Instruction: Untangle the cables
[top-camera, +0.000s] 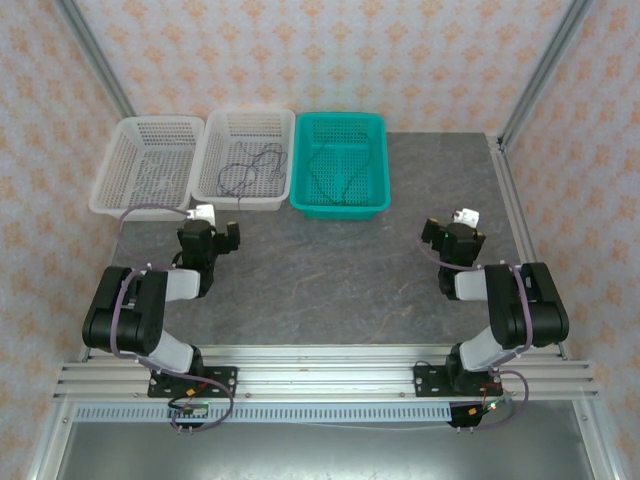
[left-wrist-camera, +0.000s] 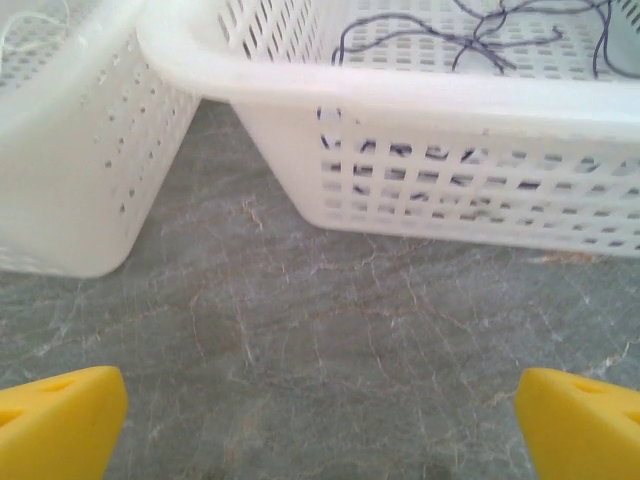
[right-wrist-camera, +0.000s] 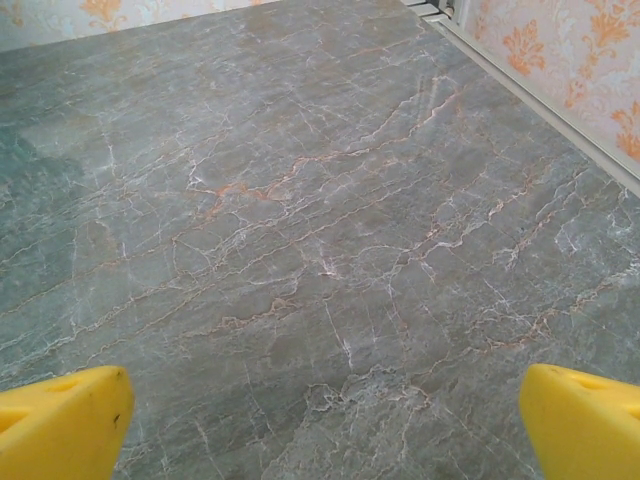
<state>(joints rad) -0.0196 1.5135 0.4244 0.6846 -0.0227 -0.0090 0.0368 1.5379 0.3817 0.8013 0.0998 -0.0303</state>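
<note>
Grey desk, veined white and rust. White left basket, whitish cable; white middle basket, purple-grey cable; teal basket, green cable. Yellow end effector fingers. Pale wallpaper, orange floral print.

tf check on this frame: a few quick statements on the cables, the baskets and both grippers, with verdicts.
1. The thin dark purple cable lies in the middle white lattice plastic basket. True.
2. The thin green cable lies loose on the grey marbled table. False: it lies inside the teal plastic basket.
3. The left gripper has its yellow fingers open and holds nothing. True.
4. The right gripper is shut on a cable. False: its fingers are open over the table, with no cable between them.
</note>
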